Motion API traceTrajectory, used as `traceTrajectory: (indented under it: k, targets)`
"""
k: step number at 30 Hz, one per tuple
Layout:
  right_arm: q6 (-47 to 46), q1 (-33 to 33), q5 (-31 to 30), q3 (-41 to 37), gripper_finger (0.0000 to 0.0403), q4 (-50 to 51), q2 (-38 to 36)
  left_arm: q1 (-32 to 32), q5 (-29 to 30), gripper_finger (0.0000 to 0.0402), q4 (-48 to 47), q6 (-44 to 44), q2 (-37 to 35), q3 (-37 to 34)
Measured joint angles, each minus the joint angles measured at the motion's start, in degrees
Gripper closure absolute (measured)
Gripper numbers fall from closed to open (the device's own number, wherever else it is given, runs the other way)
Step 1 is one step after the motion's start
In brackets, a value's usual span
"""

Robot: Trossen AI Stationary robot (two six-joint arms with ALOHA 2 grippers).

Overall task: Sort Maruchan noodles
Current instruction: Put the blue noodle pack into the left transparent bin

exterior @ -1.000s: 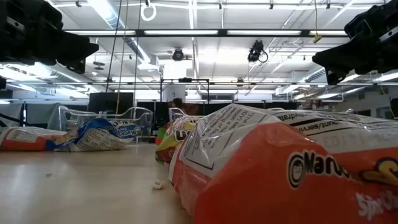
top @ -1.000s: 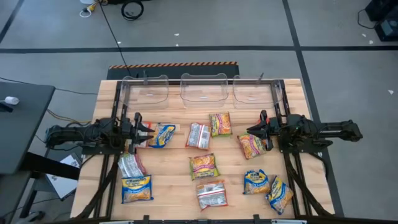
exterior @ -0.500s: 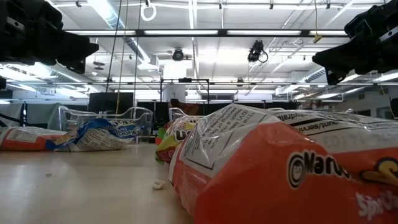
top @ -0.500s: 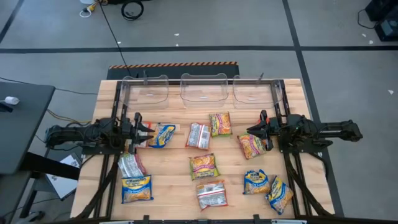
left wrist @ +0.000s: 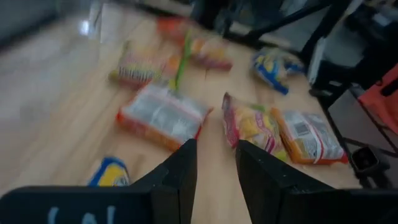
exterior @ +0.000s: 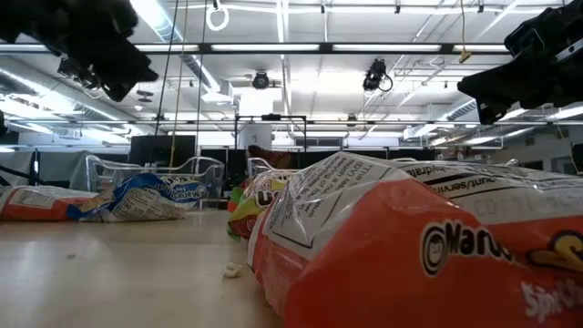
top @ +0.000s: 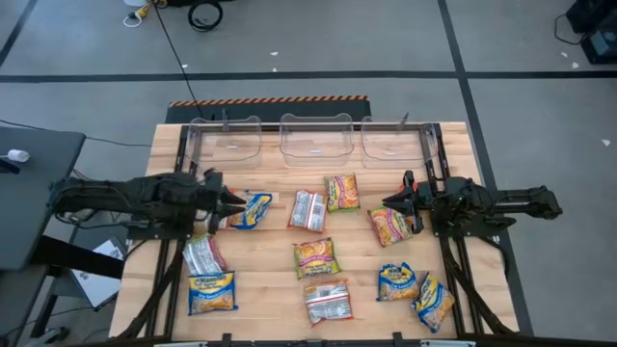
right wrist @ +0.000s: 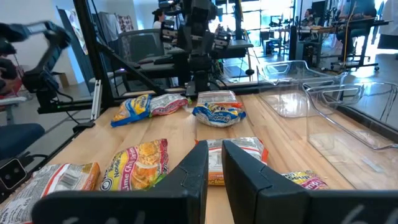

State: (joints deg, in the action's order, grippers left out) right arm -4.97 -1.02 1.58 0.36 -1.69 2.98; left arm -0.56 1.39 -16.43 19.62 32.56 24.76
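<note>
Along the upper edge of the table (top: 270, 289) in the high view stand three clear bins (top: 315, 140), none of them showing a packet inside, so by my reckoning the sorting is only starting. The Maruchan noodles (top: 315, 256) lie scattered over the middle and lower part of the table, roughly ten packets in blue-yellow, orange-red and yellow-pink wrappers.

At the left of the frame the left gripper (top: 234, 200) hangs just beside a blue-yellow packet (top: 254, 210) and an orange-red one, its fingers a narrow gap apart and holding nothing. At the right, the right gripper (top: 389, 203) waits close to a yellow-pink packet (top: 388, 226), fingers nearly together and empty.

The left arm looks to be choosing its first packet. Doing it well likely means spreading the fingers wider before coming down, since these flat, crinkly wrappers offer little to pinch. Catching one by a raised edge or bulge seems safer than pressing flat. The two neighbours at the left sit close, so taking only one matters.
</note>
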Motion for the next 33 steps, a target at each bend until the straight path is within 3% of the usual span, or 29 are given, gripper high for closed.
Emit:
traceTrajectory:
  k: [6, 9, 15, 18, 21, 27, 33]
  targets:
    - [0.0, 0.0, 0.0, 0.0, 0.0350, 0.0, 0.0, 0.4, 6.4, 0.0285, -0.5, 13.6, 19.9, 6.6]
    - [0.0, 0.0, 0.0, 0.0, 0.0350, 0.0, 0.0, -0.6, 9.3, 0.0285, -4.0, 22.5, 30.8, 14.7]
    - [0.0, 0.0, 0.0, 0.0, 0.0350, 0.0, 0.0, -4.3, 13.9, 0.0285, -32.3, 30.3, 51.6, 38.9]
    - [0.0, 0.0, 0.0, 0.0, 0.0350, 0.0, 0.0, -5.9, 14.1, 0.0285, -44.0, 34.1, 59.0, 47.3]
    - [0.0, 0.0, 0.0, 0.0, 0.0350, 0.0, 0.0, -7.1, 13.9, 0.0285, -48.7, 38.7, 63.8, 51.1]
    - [0.0, 0.0, 0.0, 0.0, 0.0350, 0.0, 0.0, -8.6, 13.3, 0.0281, -51.0, 45.8, 69.1, 51.4]
    - [0.0, 0.0, 0.0, 0.0, 0.0350, 0.0, 0.0, -9.1, 18.3, 0.0223, -50.6, 47.2, 70.8, 51.4]
